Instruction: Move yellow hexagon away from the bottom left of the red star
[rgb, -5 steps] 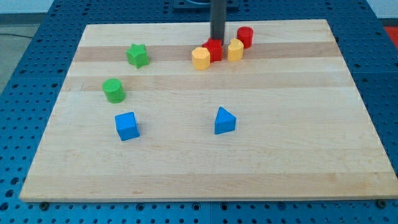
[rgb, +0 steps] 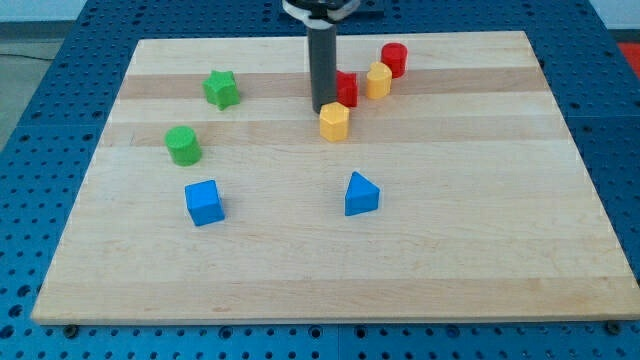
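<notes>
The yellow hexagon (rgb: 334, 121) lies near the board's upper middle, just below and slightly left of the red star (rgb: 345, 89). My tip (rgb: 323, 108) touches the board at the hexagon's upper left edge, right beside the red star's left side. The rod hides part of the star.
A second yellow block (rgb: 378, 80) and a red cylinder (rgb: 394, 59) sit right of the star. A green star (rgb: 221, 89) and green cylinder (rgb: 183, 146) are at the left. A blue cube (rgb: 204, 202) and blue triangular block (rgb: 361, 194) lie lower down.
My tip moved from just behind the red star to its left side. The yellow hexagon slid downward and a little to the right, from beside the star to below it.
</notes>
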